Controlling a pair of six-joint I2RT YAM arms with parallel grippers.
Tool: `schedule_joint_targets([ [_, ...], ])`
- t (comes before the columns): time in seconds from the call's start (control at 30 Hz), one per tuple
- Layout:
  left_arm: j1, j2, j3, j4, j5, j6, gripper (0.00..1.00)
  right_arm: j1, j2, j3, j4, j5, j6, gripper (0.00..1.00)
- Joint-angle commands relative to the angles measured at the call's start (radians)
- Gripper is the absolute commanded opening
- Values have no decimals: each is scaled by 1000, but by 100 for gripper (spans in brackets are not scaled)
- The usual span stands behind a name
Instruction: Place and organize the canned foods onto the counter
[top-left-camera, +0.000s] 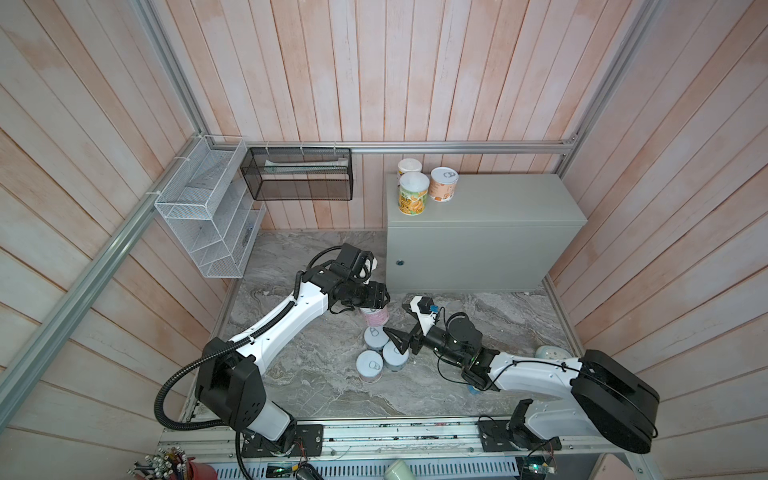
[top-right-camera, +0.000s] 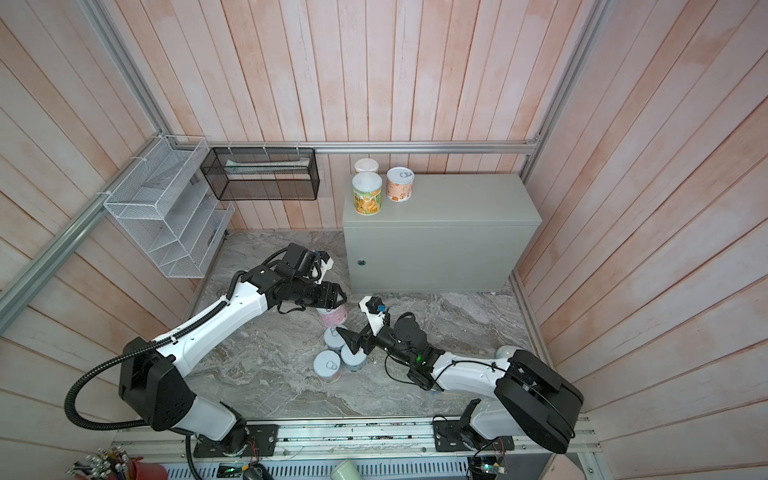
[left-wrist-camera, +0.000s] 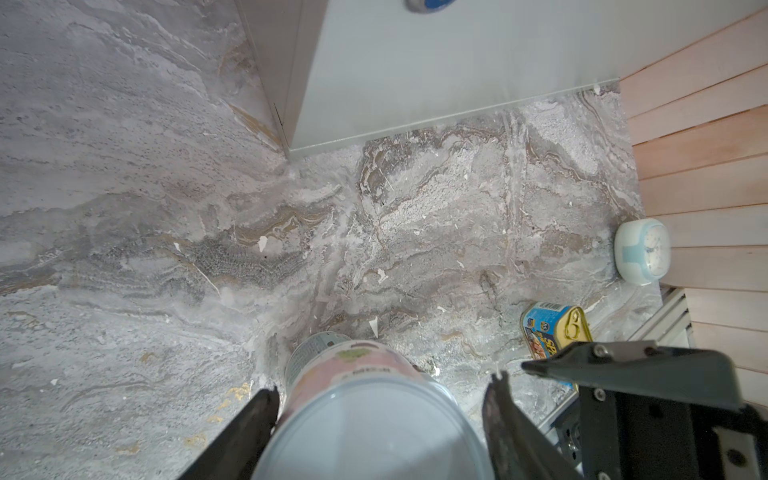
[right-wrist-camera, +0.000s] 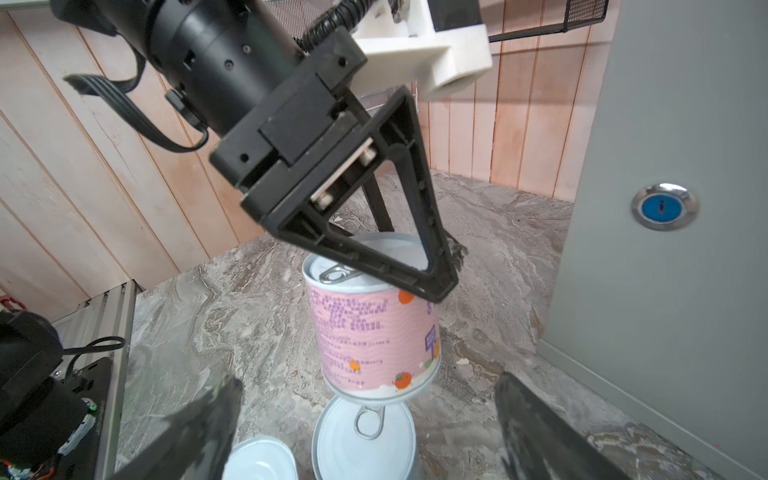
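Marble surface, left end effector clamping pink can

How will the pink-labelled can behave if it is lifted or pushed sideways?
The pink-labelled can is probably rigid, being metal with a pull-tab lid. Its smooth round wall may slip under a light grip. Laid on its side, it would likely roll.

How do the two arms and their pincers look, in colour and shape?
Both the left arm and right arm have white shells with black joints. A ribbed black hose runs along the left one, a thin wire along the right. The left pincer and right pincer are black open triangles.
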Motion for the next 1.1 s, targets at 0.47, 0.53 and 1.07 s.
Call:
schedule_joint_targets([
  [0.47,-1,7,42,22,106,-30,39,18,160,105,81,20,-22,90],
  [0.53,-2,9,43,21,109,-31,39,18,173,112,83,22,-25,90],
  [1.07,0,9,65,-6,151,-36,39,22,262,163,163,29,-13,82],
])
